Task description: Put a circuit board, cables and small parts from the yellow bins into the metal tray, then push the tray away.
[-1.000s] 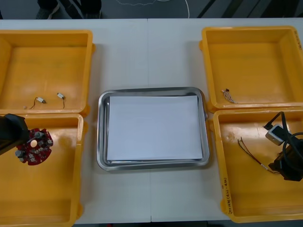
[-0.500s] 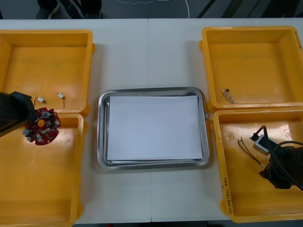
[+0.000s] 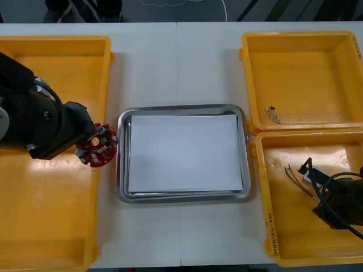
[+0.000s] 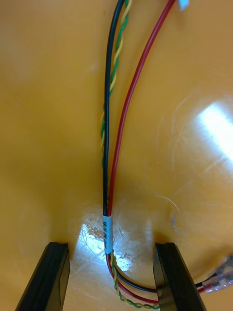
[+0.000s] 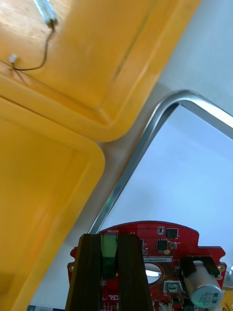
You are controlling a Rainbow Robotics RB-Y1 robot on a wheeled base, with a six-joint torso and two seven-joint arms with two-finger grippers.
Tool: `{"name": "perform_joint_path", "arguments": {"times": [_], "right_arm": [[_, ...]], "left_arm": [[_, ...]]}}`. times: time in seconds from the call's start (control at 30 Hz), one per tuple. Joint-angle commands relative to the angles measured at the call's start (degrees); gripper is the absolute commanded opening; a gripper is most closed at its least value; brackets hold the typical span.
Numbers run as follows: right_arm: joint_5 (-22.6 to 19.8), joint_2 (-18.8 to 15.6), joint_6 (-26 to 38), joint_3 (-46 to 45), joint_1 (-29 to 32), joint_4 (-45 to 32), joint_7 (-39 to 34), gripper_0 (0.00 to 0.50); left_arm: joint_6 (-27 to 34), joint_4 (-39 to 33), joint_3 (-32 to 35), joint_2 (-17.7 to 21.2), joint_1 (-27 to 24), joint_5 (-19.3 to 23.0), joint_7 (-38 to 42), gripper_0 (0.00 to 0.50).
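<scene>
Table: light, with a seam down its middle; dark floor beyond its far edge.
Far left bin: a small metal part on a thin dark wire lay on its floor, well beyond the fingers.
Near left bin: just beside the left arm.
Left gripper: fingers narrow, clamped on a green component at the board's edge.
Circuit board: round, component side up, reaching from the fingers toward the tray, just beside its left rim.
Metal tray: white inside, long axis across the table.
Far right bin: one small wired piece near its corner.
Near right bin: held the cable.
Cable: red, black and a yellow-green twist, running straight away from the fingers.
Right gripper: fingers wide apart, low over the bin floor, one on each side of the cable's white band.
</scene>
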Motion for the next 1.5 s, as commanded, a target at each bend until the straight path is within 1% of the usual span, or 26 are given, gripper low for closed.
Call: {"name": "perform_joint_path", "arguments": {"times": [0.03,0.27,0.4,0.43,0.47,0.5,0.53,0.57,0.6,0.67,0.7,0.83,0.93,1.07,1.2,1.27,1.4,1.5], "right_arm": [[0.9,0.3,-1.8,2.2,-1.1,1.5,0.3,0.500],[1.3,1.2,-2.6,3.0,-2.6,4.1,0.6,0.500],[1.6,1.2,-2.7,3.0,-2.6,4.1,0.4,0.500],[1.6,1.2,-2.6,3.0,-2.6,4.2,0.3,0.451],[1.6,1.2,-2.6,3.0,-2.6,4.2,0.3,0.386],[1.6,1.3,-2.6,3.0,-2.6,4.3,0.3,0.348],[1.5,1.2,-2.6,3.0,-2.7,4.4,0.2,0.273],[1.5,1.2,-2.7,3.0,-2.8,4.4,0.2,0.234],[1.4,1.2,-2.8,3.0,-2.8,4.5,0.2,0.149],[1.1,1.2,-2.9,3.0,-2.8,4.7,-0.1,0.027],[1.1,1.2,-2.9,3.0,-2.8,4.7,-0.1,0.006],[0.7,1.2,-2.9,3.0,-2.8,4.7,-0.7,0.000],[0.1,1.2,-2.9,3.0,-3.1,4.7,-1.1,0.000],[-0.8,1.2,-1.8,2.2,-3.5,4.1,-1.7,0.000],[-2.2,1.3,2.6,-0.1,-4.5,1.5,-4.7,0.000],[-4.0,1.3,5.1,-1.5,-4.9,-0.3,-6.7,0.000],[-4.8,1.2,8.2,-3.5,-5.8,-3.4,-9.5,0.000],[-5.5,1.3,11.4,-4.9,-6.9,-6.5,-13.2,0.000]], "left_arm": [[0.4,2.8,-5.7,2.0,-6.6,0.1,-1.8,0.000],[0.4,7.2,-12.8,1.7,-11.4,0.1,-1.4,0.000],[0.4,9.5,-15.1,-0.6,-12.3,-1.5,-2.3,0.000],[0.4,10.1,-15.5,-1.6,-12.3,-2.4,-2.8,0.000],[0.4,10.7,-16.1,-2.4,-12.3,-3.6,-4.0,0.000],[0.4,10.8,-16.3,-2.8,-12.3,-4.2,-4.5,0.000],[0.4,11.2,-16.6,-3.9,-12.2,-5.2,-5.4,0.000],[0.4,11.5,-16.8,-4.4,-12.2,-5.8,-5.7,0.000],[0.4,12.4,-16.9,-5.3,-12.3,-6.5,-6.5,0.000],[0.4,14.2,-17.5,-7.0,-12.2,-7.9,-7.7,0.000],[0.4,14.5,-17.9,-7.3,-12.3,-8.2,-7.9,0.000],[0.4,16.3,-19.3,-8.7,-12.3,-10.2,-11.3,0.000],[0.4,18.0,-19.7,-10.1,-12.3,-10.6,-13.1,0.000],[-1.9,19.5,-21.2,-11.0,-12.3,-11.6,-13.8,0.000],[-4.3,19.9,-23.3,-11.2,-12.3,-13.0,-14.4,0.000],[-5.9,20.5,-24.3,-11.6,-12.3,-13.6,-14.9,0.000],[-6.7,21.6,-25.0,-12.7,-12.2,-14.5,-15.5,0.000],[-6.9,22.4,-25.8,-13.3,-12.2,-14.6,-16.1,0.000]]}}
